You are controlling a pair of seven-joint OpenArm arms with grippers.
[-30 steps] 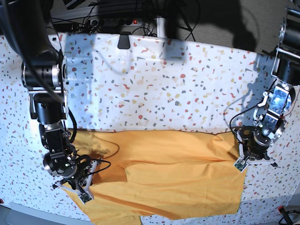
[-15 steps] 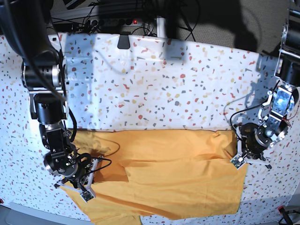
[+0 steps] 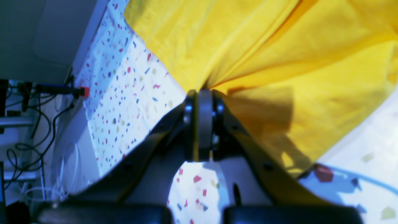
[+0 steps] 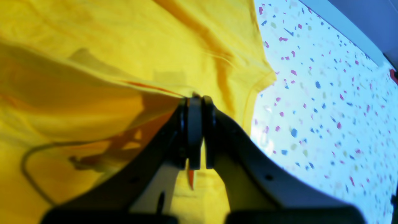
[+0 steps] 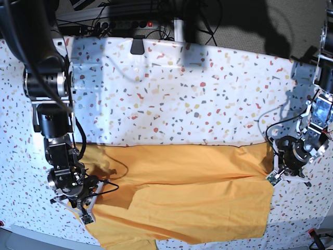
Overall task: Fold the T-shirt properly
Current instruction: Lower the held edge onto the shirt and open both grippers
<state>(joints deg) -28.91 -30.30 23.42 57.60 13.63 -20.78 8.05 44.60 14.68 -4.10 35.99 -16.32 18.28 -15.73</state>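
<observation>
Both grippers, left (image 3: 199, 93) and right (image 4: 196, 99), clamped on large orange-yellow cotton T-shirt (image 5: 182, 192), stretched 3-to-9 o'clock along near edge of speckled white table (image 5: 182, 88); cloth between, right arm nearer that edge.

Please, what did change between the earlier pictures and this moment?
Both arms moved apart. The left gripper went outward toward the table edge, the right gripper slid outward and nearer the front, stretching the T-shirt wider and flatter. Both grippers stayed shut on the cloth; nothing was released.
</observation>
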